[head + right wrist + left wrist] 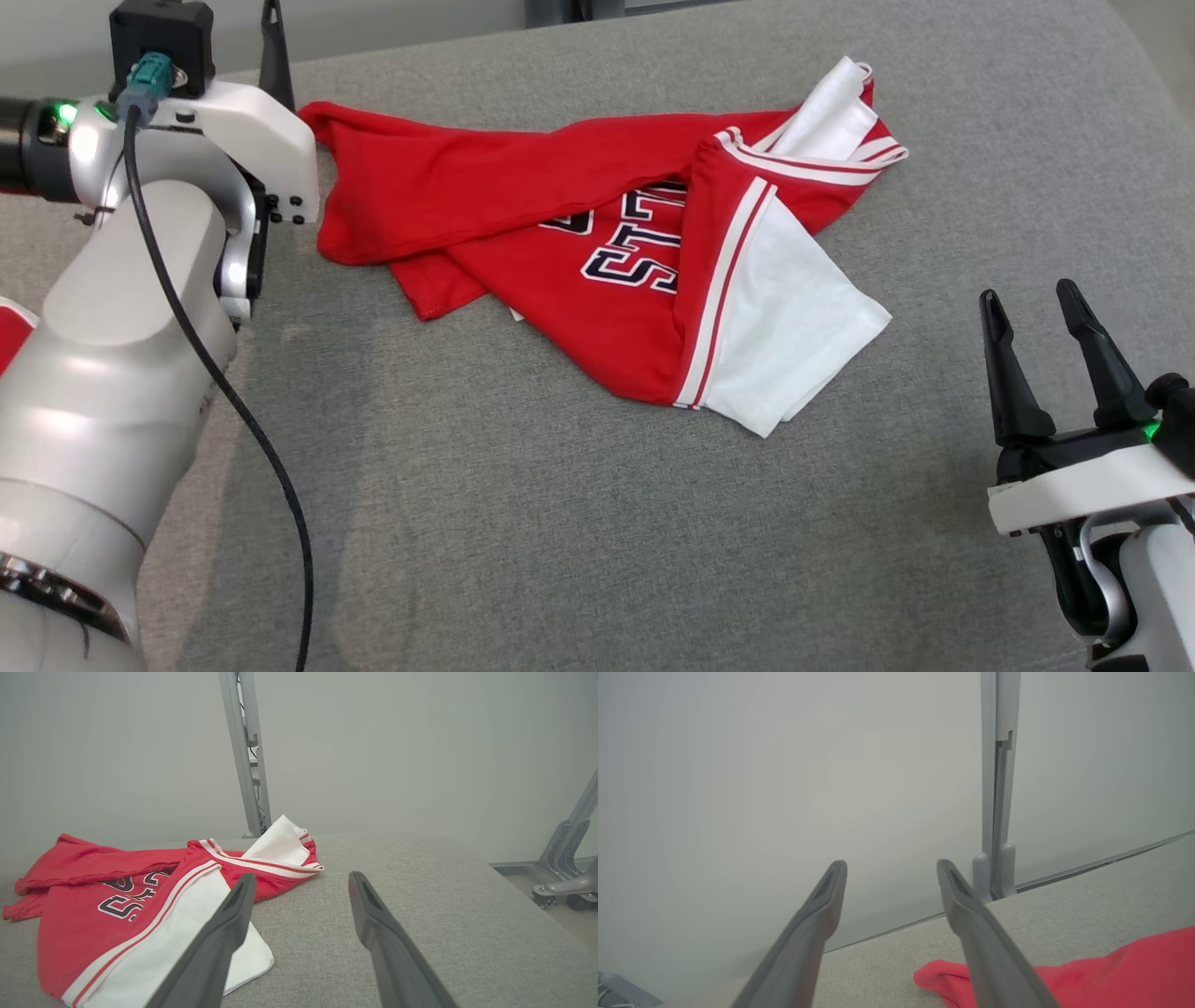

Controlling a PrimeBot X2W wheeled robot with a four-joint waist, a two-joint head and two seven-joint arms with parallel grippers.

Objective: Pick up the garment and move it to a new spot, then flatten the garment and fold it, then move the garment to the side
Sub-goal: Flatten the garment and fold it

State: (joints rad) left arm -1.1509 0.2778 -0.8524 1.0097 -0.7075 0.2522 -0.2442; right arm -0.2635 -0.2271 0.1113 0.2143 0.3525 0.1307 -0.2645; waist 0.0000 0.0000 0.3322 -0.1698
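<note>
The garment (597, 252) is a red jersey with white sleeves, striped trim and dark lettering. It lies crumpled and partly folded over itself on the grey padded surface (560, 523). My left gripper (892, 864) is open and empty, raised just beyond the garment's red corner (1064, 975) near the surface's back edge. One of its dark fingers (274, 56) shows above the pale left arm. My right gripper (1034, 301) stands open with nothing in it, to the right of the white sleeve (794, 345) and apart from it. From the right wrist, the garment (117, 905) lies left of that gripper (301, 877).
A pale wall and a grey metal post (245, 756) stand behind the surface. A metal frame with a caster (565, 877) sits on the floor off the surface's right edge. A cable (233, 401) hangs along my left arm.
</note>
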